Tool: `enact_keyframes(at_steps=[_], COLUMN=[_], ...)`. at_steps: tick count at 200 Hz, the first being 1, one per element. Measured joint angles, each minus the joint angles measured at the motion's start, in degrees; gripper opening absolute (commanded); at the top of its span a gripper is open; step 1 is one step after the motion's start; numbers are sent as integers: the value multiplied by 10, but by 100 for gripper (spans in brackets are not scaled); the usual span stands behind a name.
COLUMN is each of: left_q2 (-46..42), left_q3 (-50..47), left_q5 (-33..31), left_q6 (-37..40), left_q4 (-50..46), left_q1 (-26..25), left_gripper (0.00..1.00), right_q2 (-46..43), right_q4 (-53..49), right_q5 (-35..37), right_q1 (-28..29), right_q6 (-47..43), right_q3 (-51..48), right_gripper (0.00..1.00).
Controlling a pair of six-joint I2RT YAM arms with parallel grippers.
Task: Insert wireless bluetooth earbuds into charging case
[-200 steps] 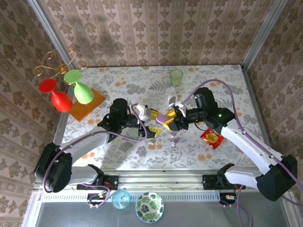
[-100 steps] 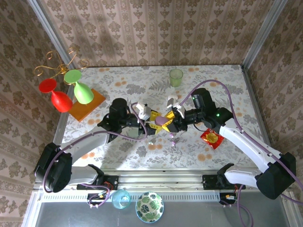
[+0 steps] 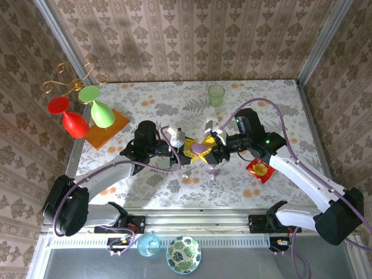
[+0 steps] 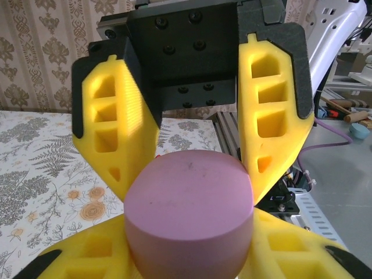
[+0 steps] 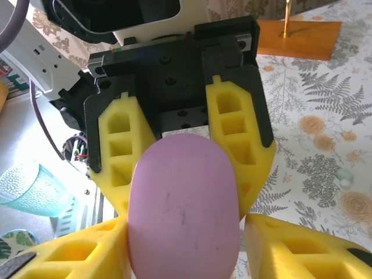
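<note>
Moved: over the last second the left gripper has closed on the pink case.
Earbuds: two purple buds lie on the table, just below the right gripper and not touching it.
Pink case: held by the left gripper, off the table.
Left gripper: clamped on the pink case.
Right gripper: letting go of its other end.

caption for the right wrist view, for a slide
Pebble-shaped purple case gripped at one end by the left gripper as the right gripper lets go above the floral table.
</note>
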Motion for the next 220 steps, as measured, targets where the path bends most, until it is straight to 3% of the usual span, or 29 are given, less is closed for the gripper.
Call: enact_keyframes(at_steps=[150, 220], left_q2=[2, 2], left_q3=[0, -1], left_q5=[5, 7], left_q6=[31, 31], left_q4=[-17, -15], left_q1=[2, 2], left_gripper=[24, 24], right_q2=[-24, -36], right_q4=[72, 97], right_q5=[46, 78], right_q1=[-28, -31], right_q6=[40, 66], right_q3=[-24, -29], right_gripper=[60, 75])
